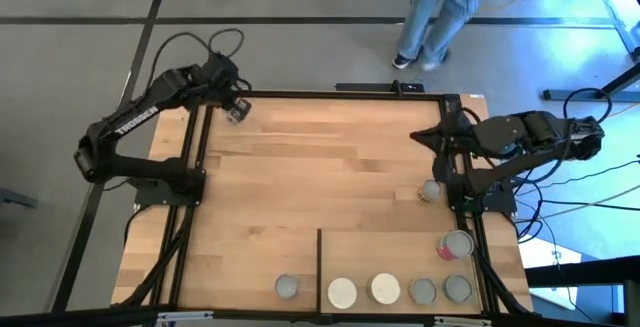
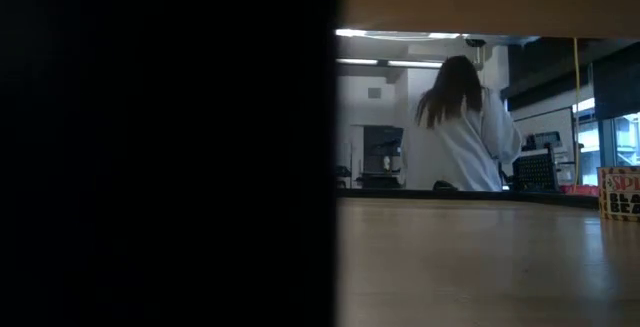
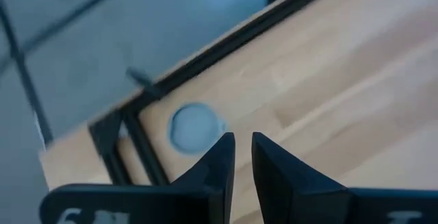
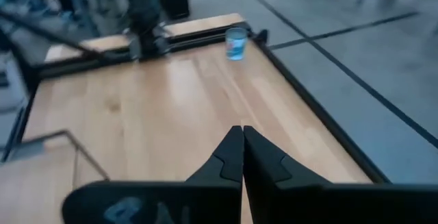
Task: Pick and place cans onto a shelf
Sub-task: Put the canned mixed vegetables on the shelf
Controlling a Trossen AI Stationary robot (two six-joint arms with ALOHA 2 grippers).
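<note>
Two dark fingers of the left gripper [image 3: 243, 157] stand nearly together, holding nothing, well above a can [image 3: 192, 127] at the table's far left corner, slightly to one side of them. It stands upright, round top up. The right gripper [image 4: 241, 157], pinched together and empty, waits well apart from it. The shelf [image 1: 420, 257] lies far across the table.

Bright, even overhead light on the high view; wrist views blurred; low view's left half blocked black.

We see two black jointed arms: the left arm [image 1: 140, 127] bears white lettering and looping cables; the right arm [image 1: 520, 142] trails dark cables.
</note>
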